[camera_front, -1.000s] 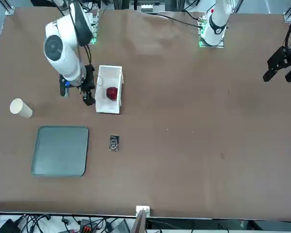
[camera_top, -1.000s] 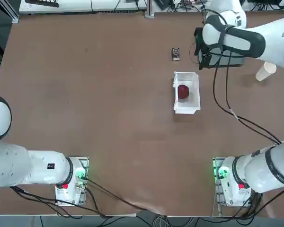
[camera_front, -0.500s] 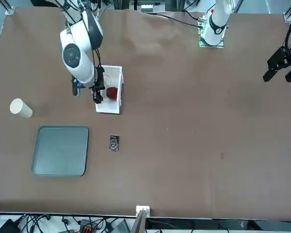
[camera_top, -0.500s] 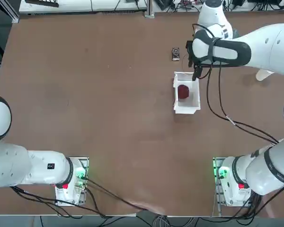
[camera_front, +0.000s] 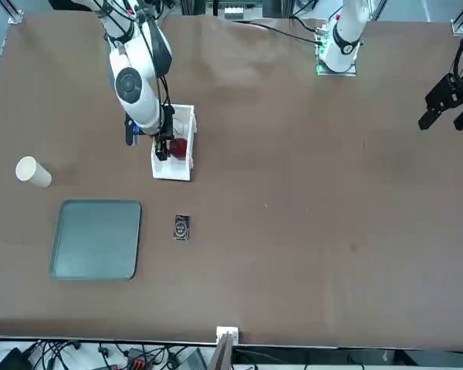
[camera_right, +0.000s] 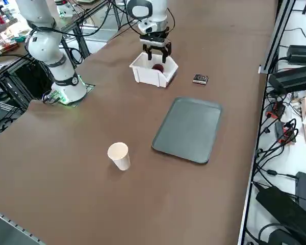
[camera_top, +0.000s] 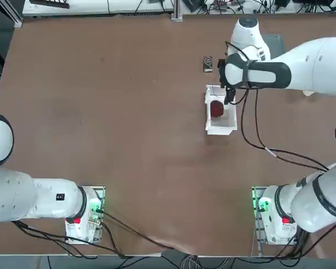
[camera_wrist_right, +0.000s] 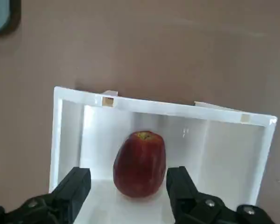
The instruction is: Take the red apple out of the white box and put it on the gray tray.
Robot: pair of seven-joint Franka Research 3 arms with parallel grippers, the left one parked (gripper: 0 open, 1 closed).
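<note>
Red apple (camera_wrist_right: pixel 140 164) sits in white box (camera_wrist_right: pixel 70 140) on brown table (camera_top: pixel 129 112), right gripper (camera_wrist_right: pixel 128 184) open astride it.

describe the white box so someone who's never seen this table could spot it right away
On the brown table, find the white right arm reaching down; its open right gripper hangs just above the white box. It is a small open-topped rectangle holding a red apple, unlike the flat gray tray or round paper cup.
</note>
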